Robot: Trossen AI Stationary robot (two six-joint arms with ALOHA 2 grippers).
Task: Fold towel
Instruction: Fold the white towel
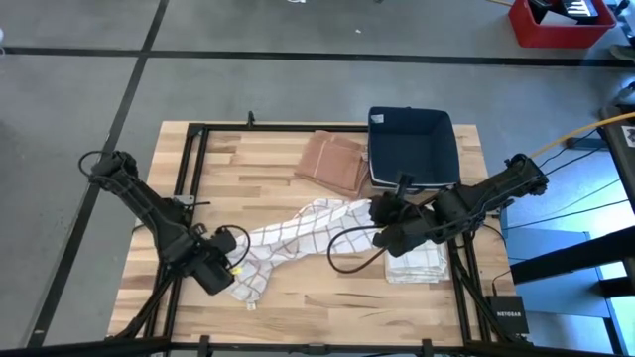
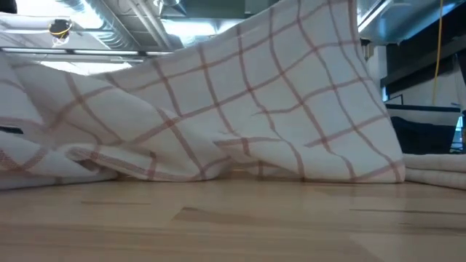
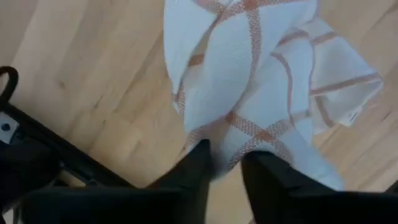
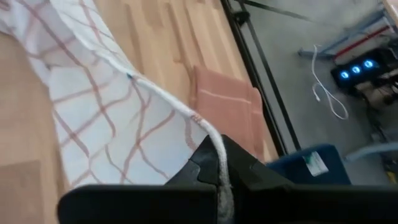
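Observation:
A white towel with a red check [image 1: 288, 243] stretches slantwise across the table's middle. Its near-left end [image 3: 249, 74] lies bunched on the wood. Its far-right end rises off the table, as the low view shows [image 2: 255, 109]. My left gripper [image 1: 226, 273] points down over the near-left end, fingers apart [image 3: 227, 163], with a bit of towel between the tips. My right gripper [image 1: 375, 212] stands at the towel's far-right end and is shut on it [image 4: 222, 186]. My left gripper's fingers [image 3: 199, 171] stand on either side of a fold at the towel's near-left end, coming from above. Whether they touch it I cannot tell. My right gripper pinches the towel's hemmed edge [image 4: 214, 152] between its two fingers, slanting down from the table's right. That edge runs raised from the fingers, the cloth hangs below it, and the rest lies on the table.
A folded brown cloth [image 1: 332, 161] lies at the far middle, beside a navy bin [image 1: 412, 147]. A stack of folded checked towels [image 1: 417, 263] sits at the near right under my right arm. Black frame rails [image 1: 189, 169] run along the table's left side.

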